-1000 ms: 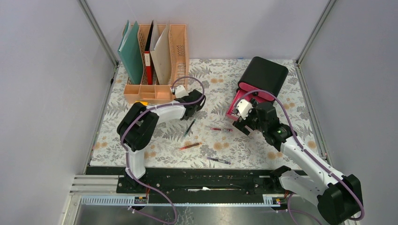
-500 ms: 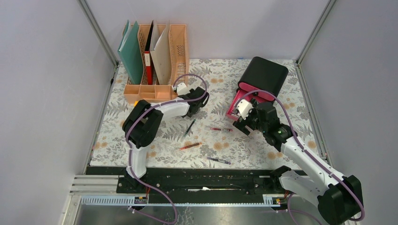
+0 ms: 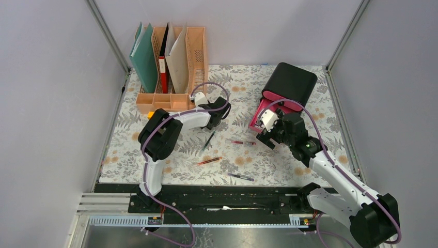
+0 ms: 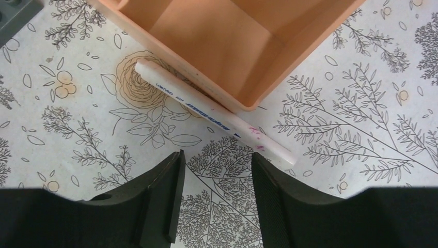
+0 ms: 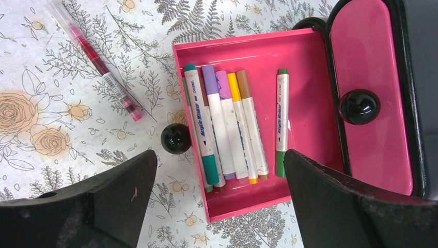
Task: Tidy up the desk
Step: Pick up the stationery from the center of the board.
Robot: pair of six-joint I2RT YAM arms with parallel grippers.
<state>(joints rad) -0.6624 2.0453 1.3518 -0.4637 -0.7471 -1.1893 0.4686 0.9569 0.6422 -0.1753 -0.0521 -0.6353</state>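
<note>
Hovering empty: left fingers (image 4: 155, 206) partly apart near white marker (image 4: 212, 116) on desk (image 4: 361, 103); right fingers (image 5: 103, 201) wide above pink drawer (image 5: 310, 119).

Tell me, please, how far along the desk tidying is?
Done: several markers lie in the open pink drawer. In hand: nothing is gripped; the open left gripper hovers by a white marker lying against the peach tray, and the open right gripper hangs over the drawer. Left: that marker and four pens loose on the desk, then the drawer to shut.

Pink drawer (image 5: 310, 108), peach rack (image 3: 197, 49), grey-fern, orange-flower desk (image 3: 279, 166).
</note>
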